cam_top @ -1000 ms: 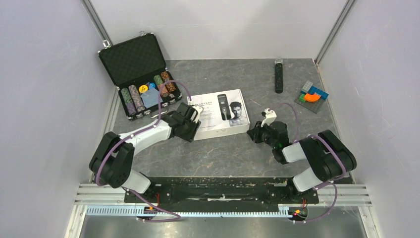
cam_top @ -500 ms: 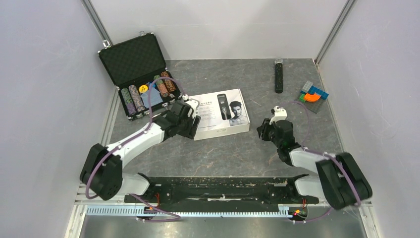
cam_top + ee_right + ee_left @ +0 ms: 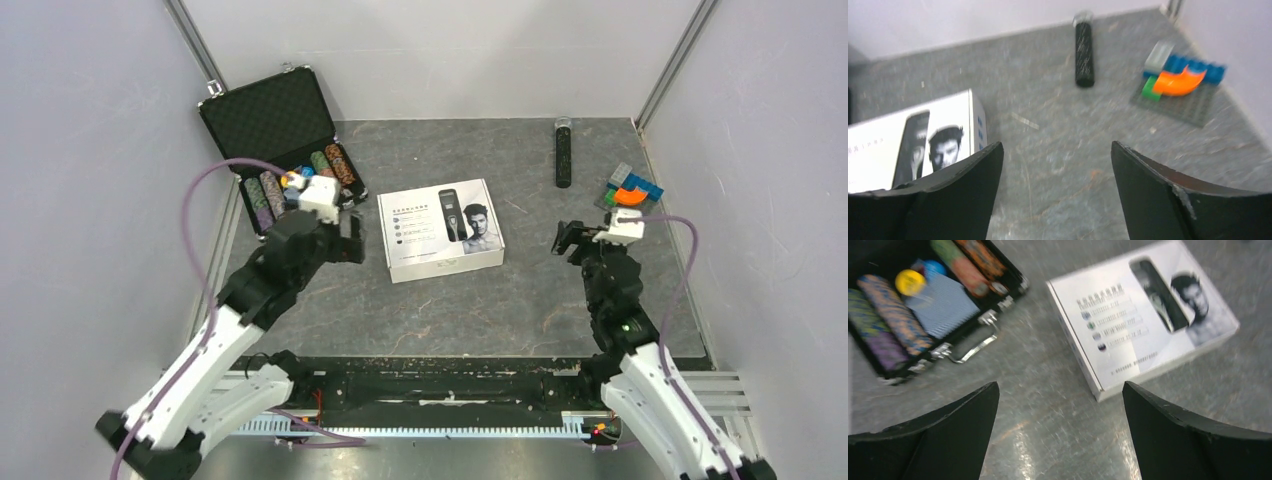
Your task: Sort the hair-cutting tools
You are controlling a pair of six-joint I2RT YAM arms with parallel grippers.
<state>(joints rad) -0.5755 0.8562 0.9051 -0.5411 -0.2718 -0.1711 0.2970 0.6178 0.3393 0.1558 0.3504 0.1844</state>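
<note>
Top external: left gripper (image 3: 351, 238) and right gripper (image 3: 567, 240), fingers spread, flank white box (image 3: 425, 250).

Table (image 3: 450, 310) passage lanes
Bare surface separates white box (image 3: 441, 229) and black stick (image 3: 563, 153); open case (image 3: 285, 165) stands near box's left.

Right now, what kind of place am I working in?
Probably a robot test cell: a grey tabletop boxed in by plain wall panels on aluminium posts, with unrelated props, a poker-chip case and toy bricks.

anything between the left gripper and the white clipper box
No, only bare table between left gripper and white clipper box, clearest in the left wrist view.
</note>
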